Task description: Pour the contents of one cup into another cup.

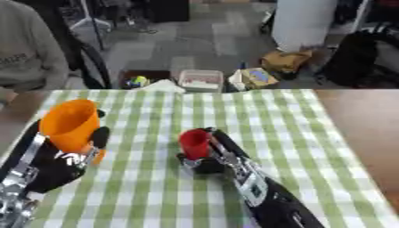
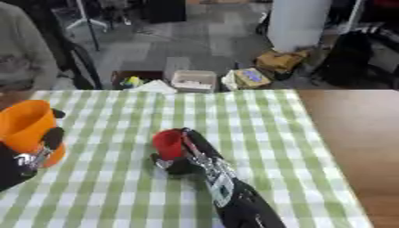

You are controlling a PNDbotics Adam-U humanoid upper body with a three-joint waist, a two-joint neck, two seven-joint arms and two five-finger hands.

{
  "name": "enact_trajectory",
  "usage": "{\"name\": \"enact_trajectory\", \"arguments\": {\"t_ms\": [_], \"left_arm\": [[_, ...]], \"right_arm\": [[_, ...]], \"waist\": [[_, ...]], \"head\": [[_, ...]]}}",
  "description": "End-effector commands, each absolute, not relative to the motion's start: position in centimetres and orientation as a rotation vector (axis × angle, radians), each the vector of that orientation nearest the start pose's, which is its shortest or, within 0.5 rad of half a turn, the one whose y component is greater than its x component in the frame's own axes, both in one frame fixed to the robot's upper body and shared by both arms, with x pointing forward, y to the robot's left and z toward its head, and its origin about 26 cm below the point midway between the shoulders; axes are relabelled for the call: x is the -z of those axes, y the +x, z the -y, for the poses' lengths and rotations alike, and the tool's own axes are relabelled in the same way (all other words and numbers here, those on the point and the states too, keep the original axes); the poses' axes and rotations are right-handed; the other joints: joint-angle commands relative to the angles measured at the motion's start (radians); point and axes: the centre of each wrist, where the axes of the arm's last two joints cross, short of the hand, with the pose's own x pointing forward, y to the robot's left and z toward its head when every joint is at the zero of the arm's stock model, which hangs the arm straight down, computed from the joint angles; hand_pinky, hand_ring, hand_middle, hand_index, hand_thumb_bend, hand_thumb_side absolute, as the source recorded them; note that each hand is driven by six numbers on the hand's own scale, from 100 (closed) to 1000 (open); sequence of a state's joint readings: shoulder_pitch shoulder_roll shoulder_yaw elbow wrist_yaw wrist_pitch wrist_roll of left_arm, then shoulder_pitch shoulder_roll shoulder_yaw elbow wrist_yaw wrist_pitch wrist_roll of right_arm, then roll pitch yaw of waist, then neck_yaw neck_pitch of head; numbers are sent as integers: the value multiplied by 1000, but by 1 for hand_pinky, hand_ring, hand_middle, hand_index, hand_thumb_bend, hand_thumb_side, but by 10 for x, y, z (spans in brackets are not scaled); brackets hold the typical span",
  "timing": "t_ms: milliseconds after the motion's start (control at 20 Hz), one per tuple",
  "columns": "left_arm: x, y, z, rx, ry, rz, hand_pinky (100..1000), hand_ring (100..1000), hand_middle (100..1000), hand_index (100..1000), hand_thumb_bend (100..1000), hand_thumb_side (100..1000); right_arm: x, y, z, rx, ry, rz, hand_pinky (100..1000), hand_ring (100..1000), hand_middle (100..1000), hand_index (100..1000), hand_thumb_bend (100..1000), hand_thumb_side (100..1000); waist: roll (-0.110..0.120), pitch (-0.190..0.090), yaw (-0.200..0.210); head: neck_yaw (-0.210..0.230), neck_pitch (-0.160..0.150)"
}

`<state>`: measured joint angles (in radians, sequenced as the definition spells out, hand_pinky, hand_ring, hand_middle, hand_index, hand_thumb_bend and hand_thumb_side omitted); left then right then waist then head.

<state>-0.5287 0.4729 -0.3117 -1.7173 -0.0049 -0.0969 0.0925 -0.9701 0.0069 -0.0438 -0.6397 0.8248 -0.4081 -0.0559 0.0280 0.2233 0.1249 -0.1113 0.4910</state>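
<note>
Across the lower frame, a green-checked tabletop [image 1: 296, 133] is spread. At the left, an orange cup [image 1: 70, 124] is grasped by the left robot hand [image 1: 66, 162], fingers curled round it, and is lifted and tilted toward the camera. At centre, a smaller red cup [image 1: 195, 143] is grasped by the right robot hand [image 1: 209, 156]; whether it rests on the cloth cannot be told. The cups are well apart, so one rim should be brought just over the other before tipping slowly. Nothing stands between them. Boxes [image 1: 201, 80] and bags [image 1: 284, 60] are seen on the floor beyond the far edge.
</note>
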Motion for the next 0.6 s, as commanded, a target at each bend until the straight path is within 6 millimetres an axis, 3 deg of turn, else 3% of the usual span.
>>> {"name": "enact_trajectory", "arguments": {"t_ms": [50, 200, 600], "left_arm": [[-197, 352, -212, 713, 120, 2259, 465, 415, 420, 690, 100, 517], [-197, 352, -212, 712, 122, 2260, 465, 415, 420, 689, 100, 516], [-197, 349, -215, 722, 122, 2258, 465, 415, 419, 689, 100, 513]], "right_arm": [[-89, 480, 124, -1021, -397, 1948, 820, 529, 170, 610, 100, 116], [-88, 480, 125, -997, -400, 1952, 801, 490, 115, 553, 100, 100], [-100, 482, 129, -954, -407, 2001, 788, 476, 103, 540, 100, 100]], "waist": [[2, -14, 2], [3, -15, 0], [5, -19, -6]], "head": [[-1, -10], [0, -11], [1, -13]]}}
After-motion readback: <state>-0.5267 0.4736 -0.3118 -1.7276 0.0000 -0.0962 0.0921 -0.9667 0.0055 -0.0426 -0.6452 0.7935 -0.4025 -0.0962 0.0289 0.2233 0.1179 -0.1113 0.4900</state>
